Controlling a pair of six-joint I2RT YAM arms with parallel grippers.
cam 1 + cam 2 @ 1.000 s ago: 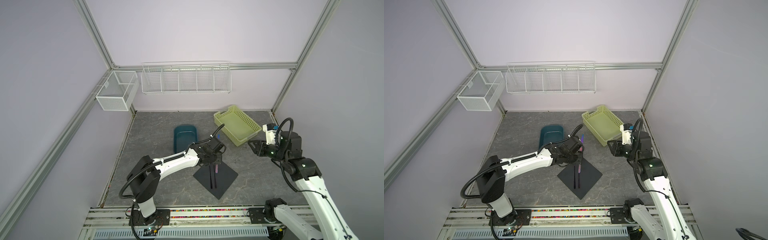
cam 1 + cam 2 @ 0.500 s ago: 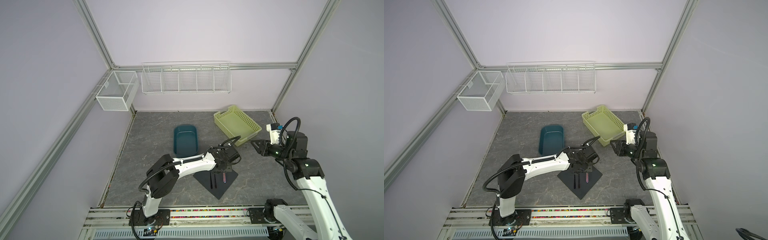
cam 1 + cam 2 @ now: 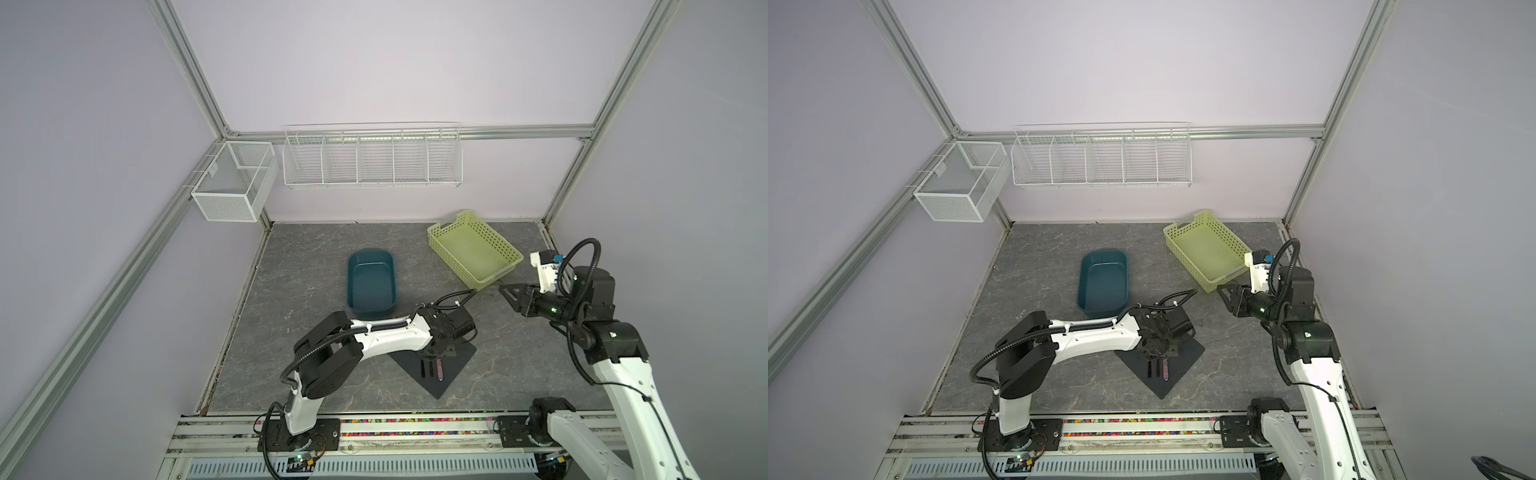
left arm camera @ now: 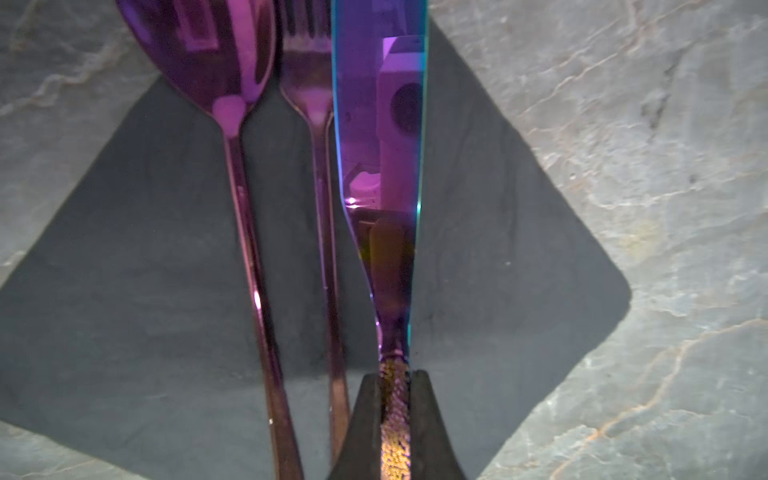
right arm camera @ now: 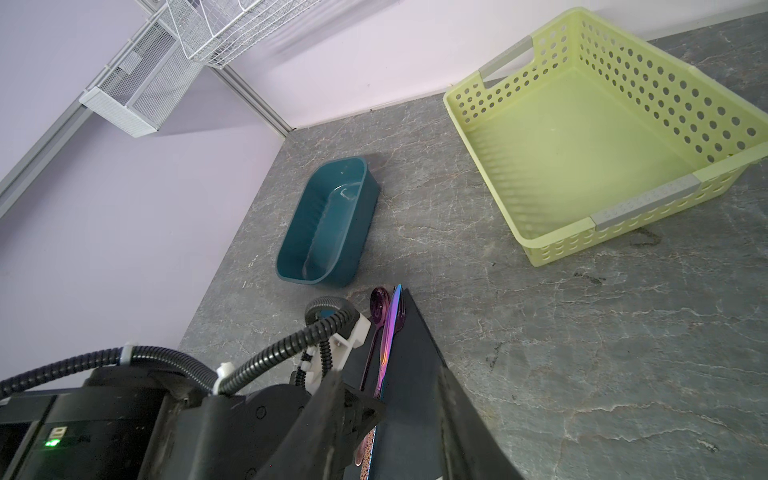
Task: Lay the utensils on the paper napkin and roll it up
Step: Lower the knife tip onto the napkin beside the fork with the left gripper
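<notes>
Knife (image 4: pixel 380 124) in L hand (image 4: pixel 395 378), over napkin (image 4: pixel 124 291).

The napkin (image 3: pixel 453 363) lies on the table (image 3: pixel 299 266) near its front edge; spoon (image 4: pixel 199 54) and fork (image 4: pixel 380 124) lie side by side on it, the knife is held just above it, beside the fork. The tub (image 3: pixel 371 286) sits behind the napkin, the basket (image 3: pixel 473 249) at back right
</notes>
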